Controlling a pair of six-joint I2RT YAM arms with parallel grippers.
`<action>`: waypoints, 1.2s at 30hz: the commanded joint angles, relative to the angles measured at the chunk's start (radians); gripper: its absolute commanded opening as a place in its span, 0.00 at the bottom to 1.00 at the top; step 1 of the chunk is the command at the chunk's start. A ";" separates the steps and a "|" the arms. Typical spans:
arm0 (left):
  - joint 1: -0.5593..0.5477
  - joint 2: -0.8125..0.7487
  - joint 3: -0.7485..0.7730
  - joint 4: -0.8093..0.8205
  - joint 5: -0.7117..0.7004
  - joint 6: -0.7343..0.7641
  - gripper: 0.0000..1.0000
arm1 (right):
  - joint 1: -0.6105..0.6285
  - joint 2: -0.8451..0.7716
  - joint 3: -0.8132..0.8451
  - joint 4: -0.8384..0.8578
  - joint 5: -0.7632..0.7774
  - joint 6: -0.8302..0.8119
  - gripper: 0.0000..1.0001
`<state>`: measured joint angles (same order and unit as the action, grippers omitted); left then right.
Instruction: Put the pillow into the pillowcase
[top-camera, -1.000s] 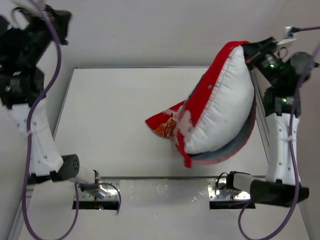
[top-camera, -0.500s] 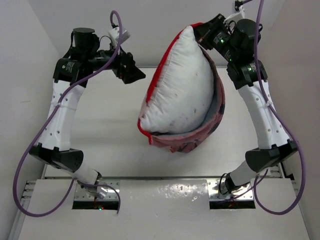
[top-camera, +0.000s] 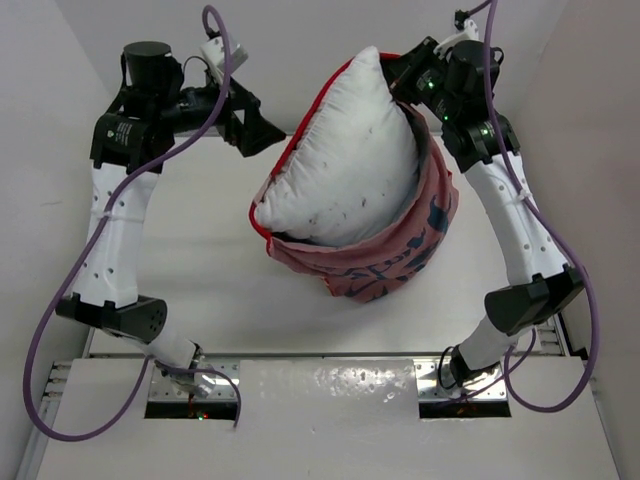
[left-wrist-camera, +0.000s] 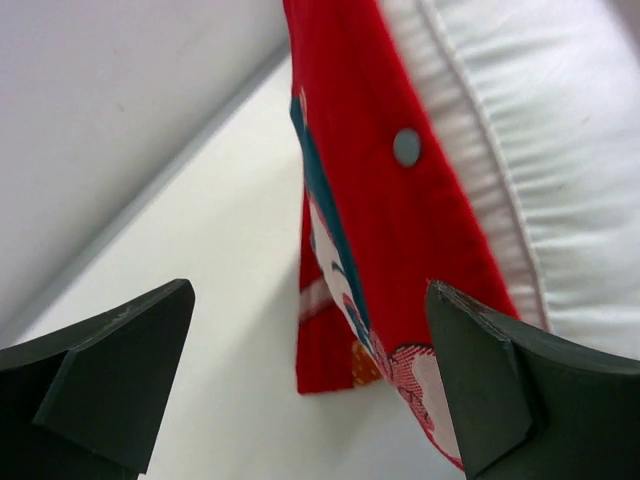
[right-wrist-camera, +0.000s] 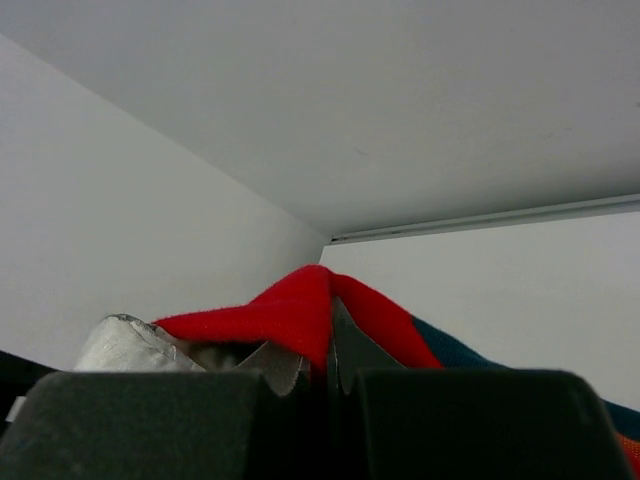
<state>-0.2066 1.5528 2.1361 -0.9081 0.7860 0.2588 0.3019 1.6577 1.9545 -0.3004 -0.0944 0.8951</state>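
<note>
The white pillow (top-camera: 345, 165) hangs tilted above the table, its lower part sitting inside the pillowcase (top-camera: 395, 255), which sags around it with the pale pink side and dark blue marks outward. A red hem (top-camera: 285, 160) runs up the pillow's left side. My right gripper (top-camera: 408, 72) is high at the back, shut on the pillowcase's red top edge (right-wrist-camera: 300, 310), the fabric pinched between its jaws (right-wrist-camera: 328, 360). My left gripper (top-camera: 268, 135) is open just left of the pillow; in its wrist view the red pillowcase (left-wrist-camera: 400, 200) and the pillow (left-wrist-camera: 560, 150) lie beyond the open fingers (left-wrist-camera: 310, 385).
White walls (top-camera: 60, 90) close in the table (top-camera: 190, 250) on the left, back and right. Both arm bases (top-camera: 195, 385) are bolted at the near edge, with purple cables (top-camera: 45, 330) looping beside the arms.
The right arm swung the pillow and pillowcase from the right side to the back middle, and the case now sags lower. The left arm came in beside them and its gripper opened.
</note>
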 joint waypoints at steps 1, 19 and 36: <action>0.009 -0.005 0.136 0.037 0.039 0.004 1.00 | -0.009 -0.052 -0.012 -0.014 0.045 -0.041 0.00; 0.007 -0.043 0.086 -0.184 0.096 0.180 0.83 | -0.023 -0.102 -0.083 0.009 0.036 -0.090 0.00; -0.010 -0.099 -0.107 -0.170 0.176 0.051 0.87 | -0.033 -0.107 -0.131 -0.022 0.105 -0.116 0.00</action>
<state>-0.2092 1.4773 2.0418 -1.1084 0.9192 0.3492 0.2710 1.5761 1.8309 -0.3149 -0.0185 0.8051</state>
